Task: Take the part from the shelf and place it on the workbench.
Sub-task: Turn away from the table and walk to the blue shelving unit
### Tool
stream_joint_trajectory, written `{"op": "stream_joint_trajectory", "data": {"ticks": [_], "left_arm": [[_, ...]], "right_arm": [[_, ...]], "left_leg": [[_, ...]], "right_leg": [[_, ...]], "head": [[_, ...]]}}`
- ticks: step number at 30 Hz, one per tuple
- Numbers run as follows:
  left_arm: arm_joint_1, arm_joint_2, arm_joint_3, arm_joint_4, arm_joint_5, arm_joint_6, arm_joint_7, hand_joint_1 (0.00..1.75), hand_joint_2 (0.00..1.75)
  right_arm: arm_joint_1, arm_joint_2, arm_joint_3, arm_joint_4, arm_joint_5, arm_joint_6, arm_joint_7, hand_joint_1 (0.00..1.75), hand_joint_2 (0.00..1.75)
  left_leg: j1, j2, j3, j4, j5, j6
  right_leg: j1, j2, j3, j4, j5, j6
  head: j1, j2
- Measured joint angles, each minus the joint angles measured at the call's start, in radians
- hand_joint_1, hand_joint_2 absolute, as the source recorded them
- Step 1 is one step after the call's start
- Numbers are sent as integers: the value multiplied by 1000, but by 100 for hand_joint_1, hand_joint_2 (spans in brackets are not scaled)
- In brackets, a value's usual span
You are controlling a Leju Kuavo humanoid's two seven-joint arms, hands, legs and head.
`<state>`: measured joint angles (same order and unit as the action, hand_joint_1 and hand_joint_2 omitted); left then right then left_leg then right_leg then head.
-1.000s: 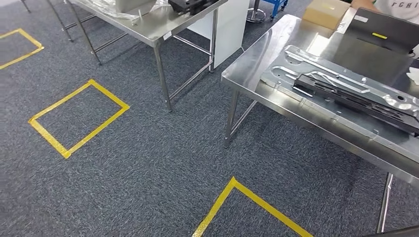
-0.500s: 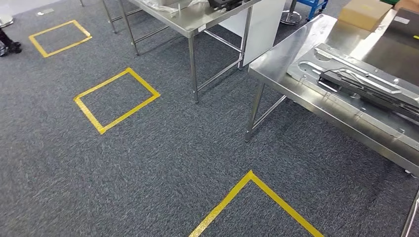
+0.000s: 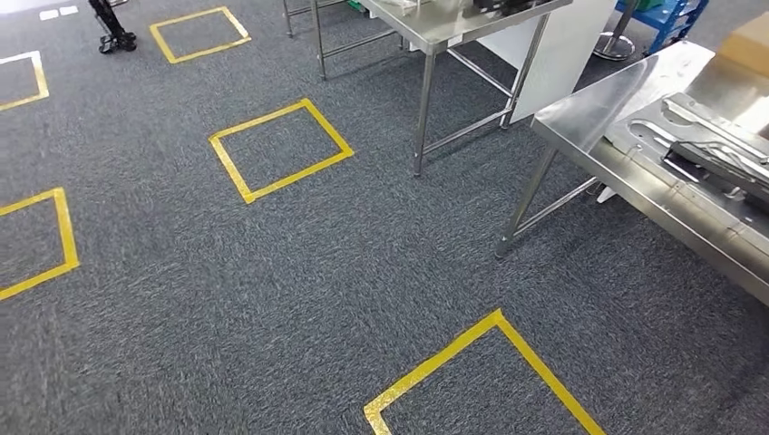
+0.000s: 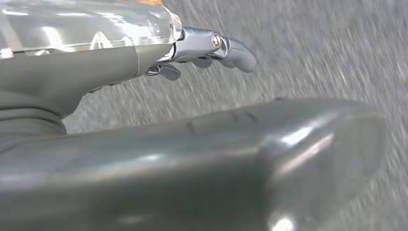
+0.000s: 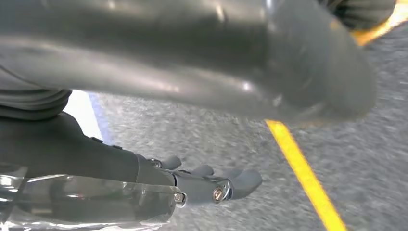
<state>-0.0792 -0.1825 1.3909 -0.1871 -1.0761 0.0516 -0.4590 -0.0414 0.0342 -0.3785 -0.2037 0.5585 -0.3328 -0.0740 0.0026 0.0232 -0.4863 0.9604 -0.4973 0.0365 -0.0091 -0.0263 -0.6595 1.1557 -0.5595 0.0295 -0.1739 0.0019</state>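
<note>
A steel workbench stands at the right edge of the head view. On it lies a silver stamped panel with a long black part on top. My left hand hangs over grey carpet in the left wrist view, its fingers stretched away from the thick thumb, with nothing in it. My right hand hangs the same way over carpet in the right wrist view, with its fingers extended and holding nothing.
A second steel table stands at the top centre, with a white board behind it. Yellow tape squares mark the carpet, one corner close in front. A cardboard box sits on the workbench's far end.
The whole picture has slid right as the camera turned left. The workbench now sits at the right edge and more tape squares have come in on the left.
</note>
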Motion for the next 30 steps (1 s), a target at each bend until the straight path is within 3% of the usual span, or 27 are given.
{"op": "stream_joint_trajectory", "data": {"ticks": [1,2,3,4,6,8,9,11,13,14,16,17,18,19,21,23,24,26,28,30], "left_arm": [[-1,2,0,0,0,3,1,0,0],[-1,3,0,0,0,5,2,0,0],[0,4,0,0,0,6,3,0,0],[2,6,0,0,0,6,3,0,0],[2,6,0,0,0,7,4,0,0],[1,6,0,0,0,8,4,0,0],[1,7,0,0,0,9,5,0,0],[3,9,0,0,0,15,5,0,0],[5,13,-1,0,-2,21,8,0,0],[5,15,-2,0,-5,24,12,0,0],[5,18,-5,0,-17,29,21,0,0],[6,20,-8,0,-25,34,24,0,0],[7,21,-10,0,-31,41,25,0,0],[8,22,-14,0,-35,49,25,0,0],[9,26,-22,0,-40,68,22,0,0],[6,30,-26,0,-40,88,20,0,0],[5,31,-28,0,-40,96,20,0,0],[6,34,-30,0,-43,106,20,0,0],[7,35,-31,0,-50,111,15,0,0],[5,37,-34,0,-56,117,2,0,0]], "right_arm": [[3,1,-1,1,-1,0,4,0,0],[4,2,-2,2,-1,1,6,0,0],[5,3,-2,3,-1,1,7,0,0],[5,4,-2,4,-2,2,8,0,0],[4,6,-3,5,-2,2,9,0,0],[5,7,-4,6,-2,2,9,0,0],[4,8,-5,6,-2,4,10,0,0],[1,11,-5,7,-2,9,14,0,0],[-2,17,-6,7,-3,16,22,0,0],[-1,19,-7,7,-4,19,26,0,0],[3,22,-10,7,-9,22,31,0,0],[5,23,-12,7,-12,24,31,0,0],[6,24,-15,8,-15,27,32,0,0],[6,26,-17,8,-16,32,32,0,0],[3,31,-20,8,-15,43,35,0,0],[2,37,-22,8,-11,54,38,0,0],[1,40,-23,8,-8,59,39,0,0],[-4,45,-23,8,-5,69,38,0,0],[-8,48,-23,8,-3,81,31,0,0],[-7,49,-23,9,-2,94,23,0,0]], "left_leg": [[-1,-11,-14,1,11,2],[-3,-23,-26,2,21,2],[-4,-35,-38,3,31,0],[-4,-47,-47,5,40,-2],[-3,-70,-61,8,53,-8],[-5,-90,-72,14,63,-18],[-6,-98,-77,16,68,-23],[-6,-113,-84,20,75,-35],[-6,-94,-106,59,48,-45],[-5,-75,-127,108,15,-48],[-1,-45,-183,245,-62,-57],[1,-39,-201,300,-83,-61],[3,-35,-203,322,-85,-63],[4,-31,-186,304,-68,-64],[4,-6,-103,171,-12,-60],[-5,30,-34,54,18,-46],[-9,40,-23,30,18,-39],[-10,29,-27,20,21,-25],[-3,10,-30,9,29,-14],[0,-8,-37,4,39,-6]], "right_leg": [[0,13,-18,66,-38,0],[0,20,-28,116,-55,-1],[-1,22,-22,135,-50,-3],[-1,24,4,113,-29,-5],[-2,48,107,-32,19,-12],[-3,78,188,-160,34,-20],[-1,84,201,-184,33,-24],[-2,68,197,-191,37,-33],[-5,45,193,-195,46,-49],[-5,32,189,-197,51,-56],[1,6,180,-194,54,-62],[3,-7,175,-191,55,-63],[5,-19,171,-188,55,-63],[6,-31,168,-184,55,-62],[7,-52,167,-180,53,-60],[11,-69,168,-177,51,-53],[13,-78,169,-176,51,-49],[15,-93,170,-175,50,-38],[14,-62,161,-151,28,-26],[7,-4,117,-54,-34,-19]], "head": [[0,0],[0,0],[0,0],[0,0],[0,0],[0,0],[0,0],[0,0],[0,0],[0,0],[0,0],[0,0],[0,0],[0,0],[0,0],[0,0],[0,0],[0,0],[0,0],[0,0]]}}
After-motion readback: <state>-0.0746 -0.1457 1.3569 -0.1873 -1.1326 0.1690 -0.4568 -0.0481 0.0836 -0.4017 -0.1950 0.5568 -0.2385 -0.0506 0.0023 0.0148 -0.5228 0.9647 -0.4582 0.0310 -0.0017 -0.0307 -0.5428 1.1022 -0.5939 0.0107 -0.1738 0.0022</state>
